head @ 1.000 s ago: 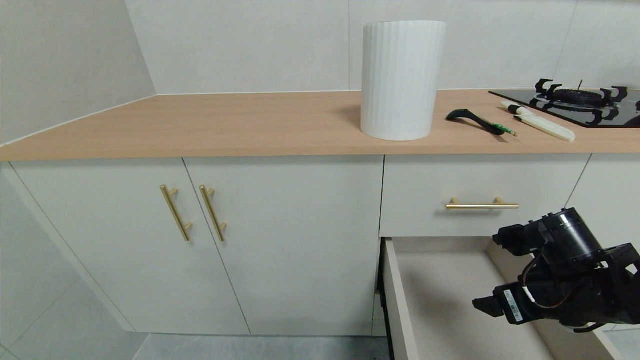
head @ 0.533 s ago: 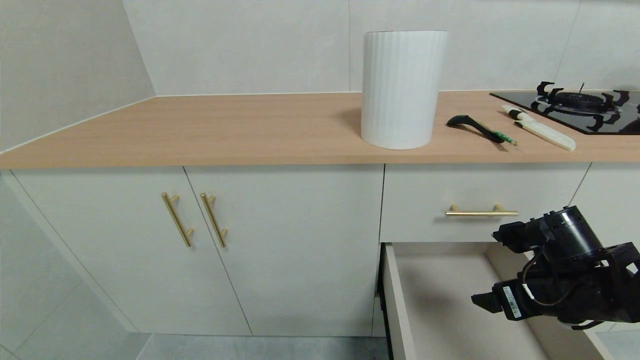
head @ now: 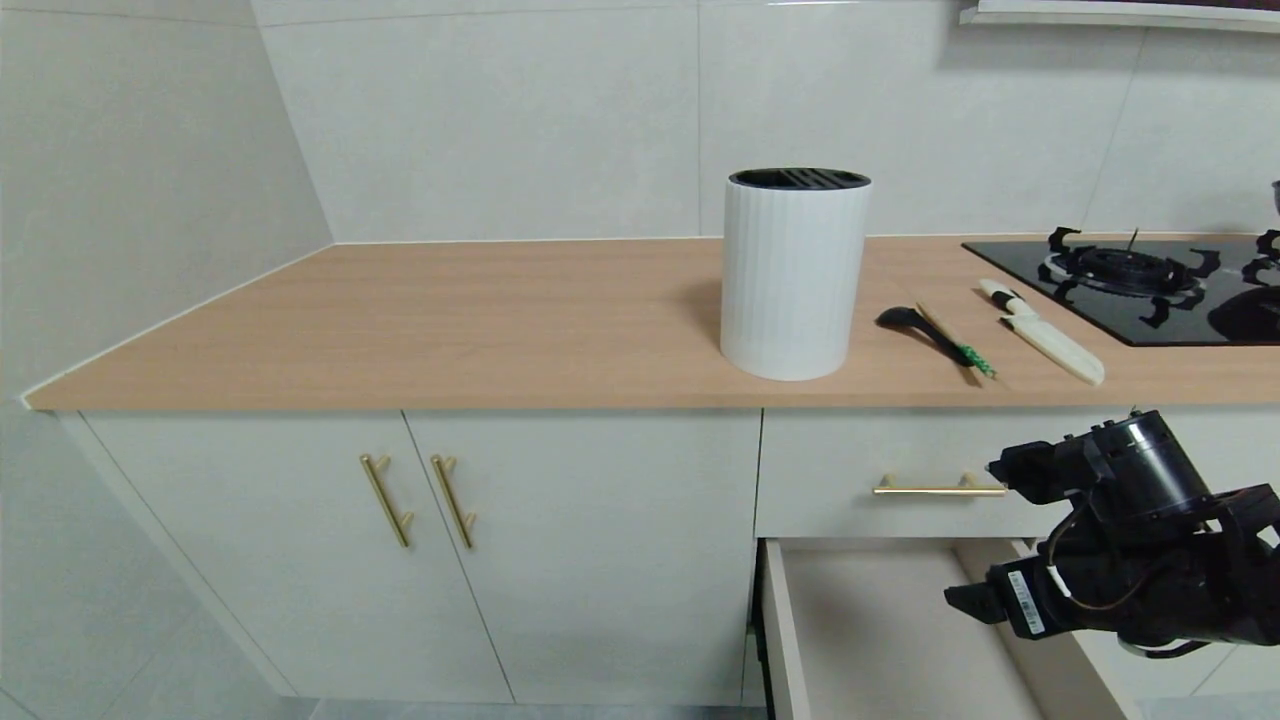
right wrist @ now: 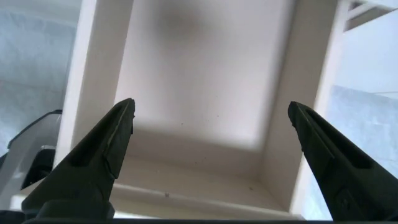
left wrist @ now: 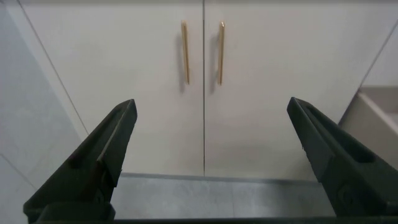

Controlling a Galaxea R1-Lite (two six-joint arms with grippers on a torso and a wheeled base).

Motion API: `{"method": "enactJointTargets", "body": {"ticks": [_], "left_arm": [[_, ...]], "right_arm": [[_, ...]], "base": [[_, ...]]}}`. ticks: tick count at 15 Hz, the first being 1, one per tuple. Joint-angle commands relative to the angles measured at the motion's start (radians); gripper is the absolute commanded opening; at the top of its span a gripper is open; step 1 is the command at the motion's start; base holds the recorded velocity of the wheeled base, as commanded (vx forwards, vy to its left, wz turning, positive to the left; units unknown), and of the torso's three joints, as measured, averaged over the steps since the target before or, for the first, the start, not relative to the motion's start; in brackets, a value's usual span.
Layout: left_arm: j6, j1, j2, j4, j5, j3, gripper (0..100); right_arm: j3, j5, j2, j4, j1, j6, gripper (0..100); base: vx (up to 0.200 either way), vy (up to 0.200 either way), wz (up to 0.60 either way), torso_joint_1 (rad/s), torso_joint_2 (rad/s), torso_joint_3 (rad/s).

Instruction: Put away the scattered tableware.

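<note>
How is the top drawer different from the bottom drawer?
The top drawer is shut, but the bottom drawer is pulled out. The top drawer shows its flat front with a gold handle; the bottom drawer shows its bare inside. The right tool hangs above the bottom drawer, not the top drawer. Both are pale and sit in the same cabinet, one under the other.

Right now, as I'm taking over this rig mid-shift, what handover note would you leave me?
Left gripper: open, empty, facing the cabinet doors.
Right gripper: open, empty, above the open drawer.
Black ladle, chopsticks and knife lie on the counter beside the white holder.
Done: drawer open, nothing visible inside.
Left: put away all three.
</note>
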Motion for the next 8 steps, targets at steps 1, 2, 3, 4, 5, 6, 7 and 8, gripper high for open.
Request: {"method": "enactJointTargets", "body": {"ticks": [1, 2, 3, 4, 5, 6, 7, 8], "left_arm": [[0.0, -0.001, 0.0, -0.001, 0.001, 0.0, 100], [0.0, 0.001, 0.002, -0.001, 0.001, 0.0, 100], [0.0, 0.001, 0.002, -0.001, 0.001, 0.0, 100], [0.0, 0.001, 0.002, -0.001, 0.001, 0.0, 100], [0.0, 0.001, 0.002, -0.001, 0.001, 0.0, 100], [0.0, 0.001, 0.002, -0.001, 0.001, 0.0, 100], [0.0, 0.001, 0.002, -0.001, 0.001, 0.0, 100], [0.0, 0.001, 0.002, -0.001, 0.001, 0.0, 100]], "right_arm": [[0.0, 0.0, 0.002, -0.001, 0.0, 0.0, 100], [0.0, 0.0, 0.002, -0.001, 0.0, 0.0, 100], [0.0, 0.0, 0.002, -0.001, 0.0, 0.0, 100], [0.0, 0.0, 0.003, 0.001, 0.0, -0.002, 100], [0.0, 0.0, 0.003, -0.001, 0.0, -0.002, 100], [0.0, 0.0, 0.0, -0.001, 0.0, -0.002, 100], [0.0, 0.002, 0.0, -0.001, 0.0, -0.003, 100], [0.0, 0.002, -0.001, -0.001, 0.0, -0.005, 100]], "base": [[0.0, 0.0, 0.0, 0.193, -0.48, -0.276], [0.0, 0.0, 0.0, 0.207, -0.49, -0.286], [0.0, 0.0, 0.0, 0.198, -0.48, -0.281], [0.0, 0.0, 0.0, 0.212, -0.49, -0.29], [0.0, 0.0, 0.0, 0.217, -0.5, -0.281], [0.0, 0.0, 0.0, 0.173, -0.39, -0.227], [0.0, 0.0, 0.0, 0.095, -0.23, -0.124], [0.0, 0.0, 0.0, 0.056, -0.12, -0.071]]}}
